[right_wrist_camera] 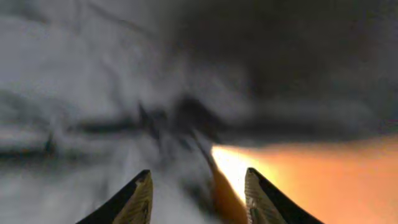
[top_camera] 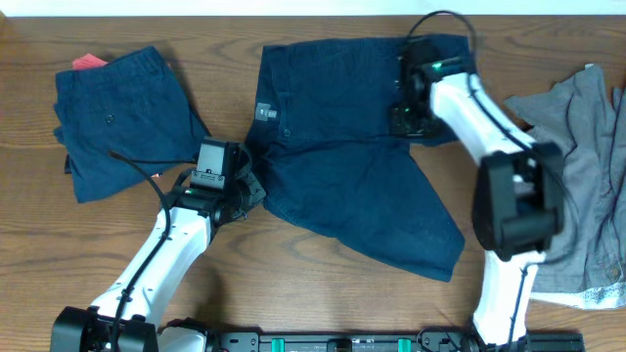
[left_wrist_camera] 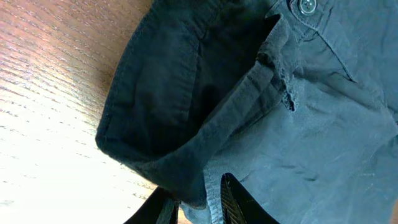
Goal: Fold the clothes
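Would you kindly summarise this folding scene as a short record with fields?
centre: navy shorts, spread open
left gripper: at the shorts' edge, hem between its fingers, grip unclear
right gripper: open, low over the shorts' upper right
top left: folded navy garment
right edge: grey garment, unfolded

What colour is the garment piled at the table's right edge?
The garment is grey, seen best in the overhead view.
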Available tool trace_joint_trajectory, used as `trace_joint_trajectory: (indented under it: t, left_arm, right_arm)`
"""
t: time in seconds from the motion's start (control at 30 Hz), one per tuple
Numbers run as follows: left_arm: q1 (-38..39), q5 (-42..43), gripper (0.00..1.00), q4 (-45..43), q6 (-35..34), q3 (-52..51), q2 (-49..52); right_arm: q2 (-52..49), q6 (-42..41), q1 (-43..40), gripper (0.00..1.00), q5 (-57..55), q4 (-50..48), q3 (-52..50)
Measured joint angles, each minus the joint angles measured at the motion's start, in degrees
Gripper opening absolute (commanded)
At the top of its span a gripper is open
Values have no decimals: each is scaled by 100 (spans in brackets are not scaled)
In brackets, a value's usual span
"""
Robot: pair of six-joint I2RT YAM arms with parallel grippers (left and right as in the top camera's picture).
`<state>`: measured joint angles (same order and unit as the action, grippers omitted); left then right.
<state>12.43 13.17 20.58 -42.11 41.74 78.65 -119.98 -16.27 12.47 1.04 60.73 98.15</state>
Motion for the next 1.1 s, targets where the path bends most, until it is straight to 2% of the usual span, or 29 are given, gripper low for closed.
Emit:
trace_joint_trajectory:
  t: [0.2, 0.33, 0.53, 0.77, 0.87, 1.1]
  left_arm:
    - [0, -4, 24, 0, 20, 0, 0]
    - [2, -4, 24, 11, 111, 0, 0]
    - [0, -4, 25, 90, 192, 0, 0]
    - [2, -7, 25, 114, 210, -2, 0]
    - [2, -7, 25, 127, 210, -2, 0]
    - [2, -7, 25, 170, 210, -2, 0]
  right_arm:
    - [1480, -761, -323, 46, -153, 1687, 149]
    - [2022, -1325, -304, 45, -153, 2013, -223]
    - [2907, -2328, -234, 43, 120, 1582, -2076]
    - [4555, -3534, 48, 43, 380, 1088, -4245]
    - [4922, -4079, 146, 61, 463, 876, -5093]
    - [5106, -4706, 170, 70, 529, -334, -6529]
